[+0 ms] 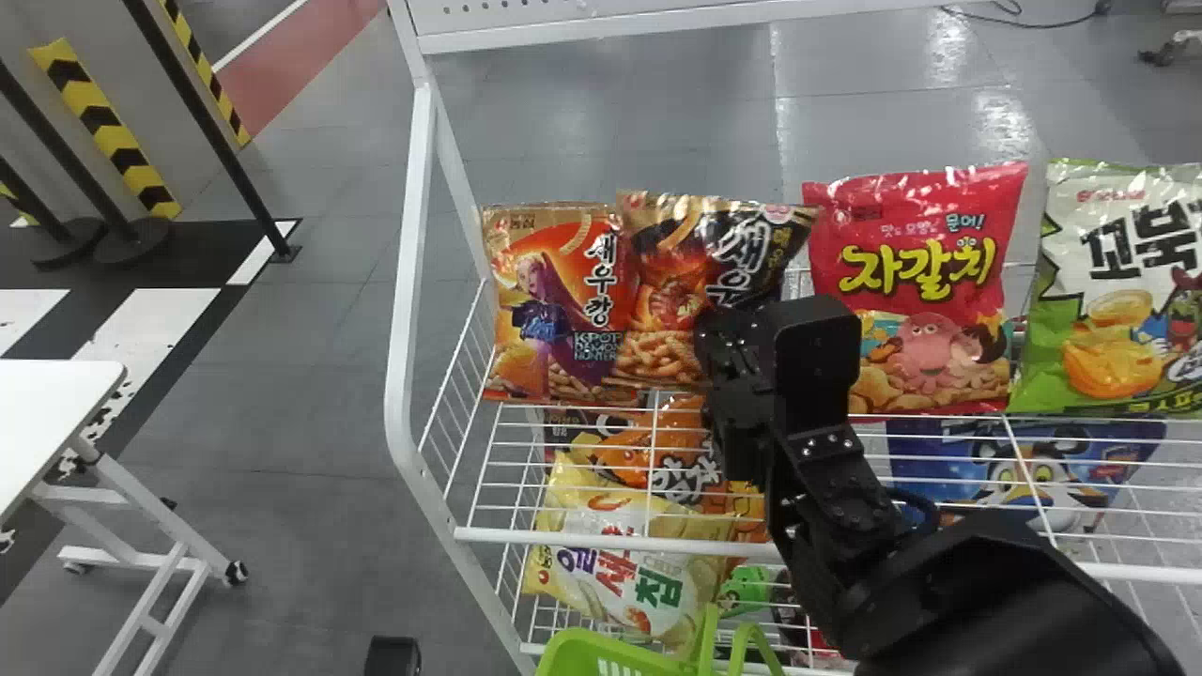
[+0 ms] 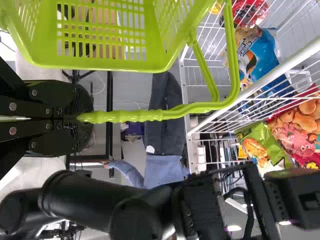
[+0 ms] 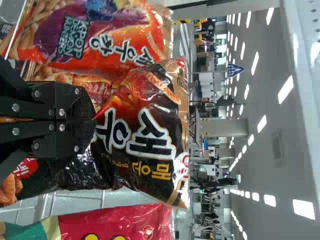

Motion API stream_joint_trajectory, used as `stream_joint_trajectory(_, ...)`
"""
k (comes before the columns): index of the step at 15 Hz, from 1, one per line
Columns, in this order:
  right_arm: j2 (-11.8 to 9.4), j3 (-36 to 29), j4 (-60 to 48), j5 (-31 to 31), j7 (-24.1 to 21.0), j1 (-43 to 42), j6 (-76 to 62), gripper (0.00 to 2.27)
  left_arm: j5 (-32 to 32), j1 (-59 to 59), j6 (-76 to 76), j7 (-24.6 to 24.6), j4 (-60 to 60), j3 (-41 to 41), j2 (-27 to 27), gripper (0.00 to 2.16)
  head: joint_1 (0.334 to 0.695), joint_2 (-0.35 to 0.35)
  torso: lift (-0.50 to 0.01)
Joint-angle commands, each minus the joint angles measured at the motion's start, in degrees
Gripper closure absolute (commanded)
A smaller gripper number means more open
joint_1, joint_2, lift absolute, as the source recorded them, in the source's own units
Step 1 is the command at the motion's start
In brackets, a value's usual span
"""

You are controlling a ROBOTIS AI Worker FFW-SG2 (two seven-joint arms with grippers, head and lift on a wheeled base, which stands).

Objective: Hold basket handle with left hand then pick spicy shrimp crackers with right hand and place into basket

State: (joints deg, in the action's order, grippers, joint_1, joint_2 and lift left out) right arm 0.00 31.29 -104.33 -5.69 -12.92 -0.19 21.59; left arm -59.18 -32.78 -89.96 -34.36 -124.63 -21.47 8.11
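Note:
On the upper rack stands the black and orange spicy shrimp crackers bag point(image 1: 671, 291), its right part behind my right gripper point(image 1: 718, 347). In the right wrist view my right gripper point(image 3: 94, 119) is shut on the front of the spicy shrimp crackers bag point(image 3: 145, 130), whose film is pinched into creases at the fingertips. The green basket point(image 1: 610, 657) is at the bottom edge of the head view. My left gripper point(image 2: 77, 119) is shut on the handle of the basket point(image 2: 105, 62) in the left wrist view.
An orange shrimp cracker bag point(image 1: 554, 300) touches the spicy one on its left; a red bag point(image 1: 920, 291) and a green bag point(image 1: 1117, 291) stand to the right. The rack's white front rail point(image 1: 610, 540) runs above the basket. More snack bags lie on the lower shelf.

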Motion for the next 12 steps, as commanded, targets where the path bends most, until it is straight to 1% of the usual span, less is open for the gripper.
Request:
stream_joint_trajectory(1,-1.23,-0.09,-7.55,-1.43,0.0,3.89,2.1,1.95,0.47,0.26,-0.07,0.34,-0.18,0.37,-0.2,1.9,0.695,0.227,-0.037)
stream_joint_trajectory(3,-4.13,-1.06,-13.79,-2.22,-0.17,7.05,3.33,1.94,0.83,0.35,-0.07,0.52,-0.44,0.72,-0.38,1.9,0.695,0.231,-0.037)
stream_joint_trajectory(5,-7.38,-2.64,-20.38,-3.98,-0.17,11.09,5.26,1.95,1.35,0.35,-0.07,0.78,-0.79,1.08,-0.64,1.89,0.695,0.212,-0.037)
stream_joint_trajectory(7,-11.95,-4.4,-28.47,-5.91,-0.17,16.72,6.32,1.94,1.97,0.43,-0.07,1.13,-0.97,1.34,-0.91,1.9,0.695,0.18,-0.037)
stream_joint_trajectory(8,-14.24,-5.54,-32.78,-6.7,-0.17,19.71,7.9,1.95,2.32,0.52,-0.07,1.13,-0.97,1.43,-1.08,1.9,0.695,0.15,-0.037)
stream_joint_trajectory(9,-16.0,-6.33,-36.03,-6.96,-0.17,22.17,9.31,1.95,2.58,0.61,-0.07,1.13,-0.97,1.43,-1.26,1.9,0.695,0.137,-0.037)
stream_joint_trajectory(10,-17.49,-7.21,-39.02,-7.23,-0.17,24.89,11.42,1.95,2.67,0.7,-0.07,1.13,-0.97,1.34,-1.43,1.9,0.695,0.124,-0.037)
stream_joint_trajectory(12,-19.77,-8.44,-43.32,-8.55,-0.17,28.67,16.16,1.94,2.76,0.7,-0.07,1.13,-0.97,1.25,-1.7,1.89,0.695,0.098,-0.037)
